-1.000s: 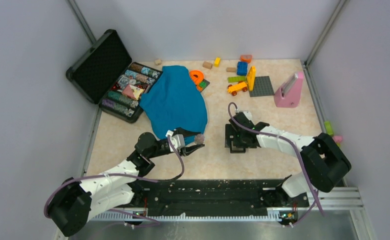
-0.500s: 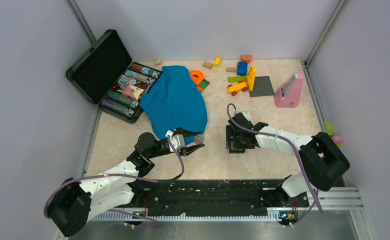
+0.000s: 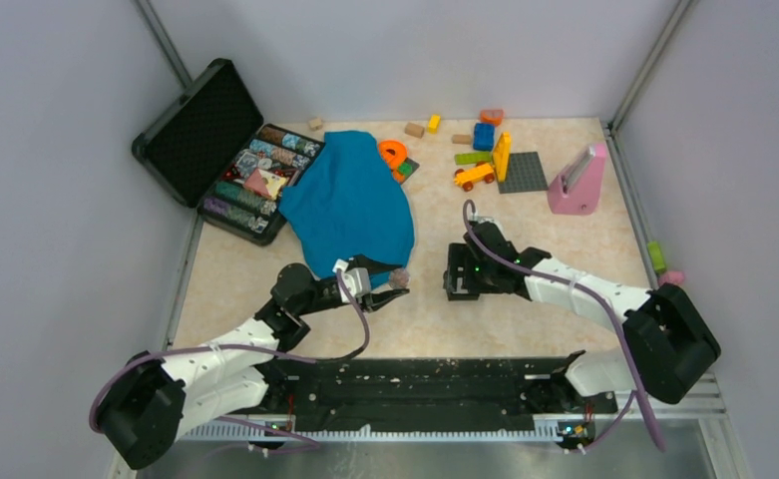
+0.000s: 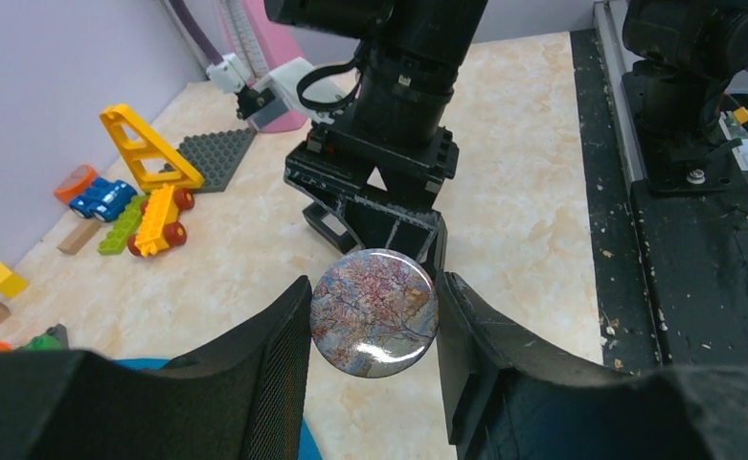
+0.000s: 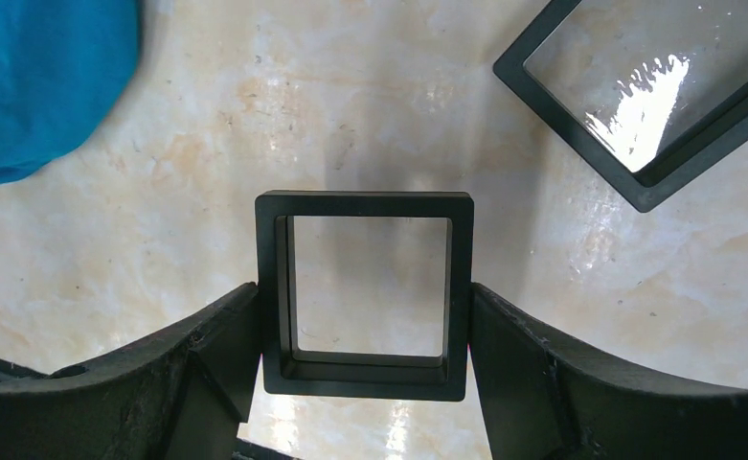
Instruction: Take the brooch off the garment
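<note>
My left gripper [image 3: 390, 286] is shut on the brooch [image 3: 399, 275], a round glossy badge with a pinkish-grey tree pattern. It is held by its edges [image 4: 374, 313] above the table, just off the lower right edge of the blue garment [image 3: 350, 205]. A sliver of the garment shows in the left wrist view [image 4: 296, 443]. My right gripper [image 3: 455, 271] is closing on a small black square frame [image 5: 365, 376], its fingers at the frame's sides low over the table. The right gripper faces my left gripper [image 4: 374, 287] from a short way off.
A second black frame [image 5: 638, 96] lies on the table beside my right gripper [image 5: 363, 292]. The garment's edge [image 5: 44, 77] is to its left. An open black case [image 3: 250, 180] sits at the back left. Toy blocks [image 3: 477, 160], a grey baseplate [image 3: 522, 172] and a pink stand [image 3: 577, 185] are at the back right.
My right gripper has shifted a little left toward the left gripper, and is now closing on the black frame. The left gripper and brooch have barely moved.
</note>
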Motion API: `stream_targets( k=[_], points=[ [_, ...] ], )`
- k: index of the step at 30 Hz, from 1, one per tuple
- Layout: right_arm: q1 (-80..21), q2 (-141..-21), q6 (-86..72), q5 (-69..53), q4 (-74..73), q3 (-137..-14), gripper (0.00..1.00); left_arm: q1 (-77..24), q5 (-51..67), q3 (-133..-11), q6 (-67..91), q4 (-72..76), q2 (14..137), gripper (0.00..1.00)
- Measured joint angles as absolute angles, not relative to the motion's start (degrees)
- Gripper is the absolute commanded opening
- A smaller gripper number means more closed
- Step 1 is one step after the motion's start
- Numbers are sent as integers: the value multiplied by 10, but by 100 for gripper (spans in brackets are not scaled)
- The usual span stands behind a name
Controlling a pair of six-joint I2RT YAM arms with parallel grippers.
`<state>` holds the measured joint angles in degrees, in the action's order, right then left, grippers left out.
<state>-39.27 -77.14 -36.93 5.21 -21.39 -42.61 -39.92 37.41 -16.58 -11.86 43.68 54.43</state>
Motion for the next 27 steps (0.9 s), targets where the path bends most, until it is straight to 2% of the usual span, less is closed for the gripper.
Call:
stream_targets(
  k=[6,16,27],
  points=[
    [-392,-744,-376,32,-179,-385,74,-399,378,-166,-109,442,588,38],
    [-392,-654,-384,-37,-71,-271,65,-399,378,-166,-44,516,710,37],
    [-392,-583,-388,-116,18,-238,61,-399,383,-170,-11,584,761,36]
  ],
)
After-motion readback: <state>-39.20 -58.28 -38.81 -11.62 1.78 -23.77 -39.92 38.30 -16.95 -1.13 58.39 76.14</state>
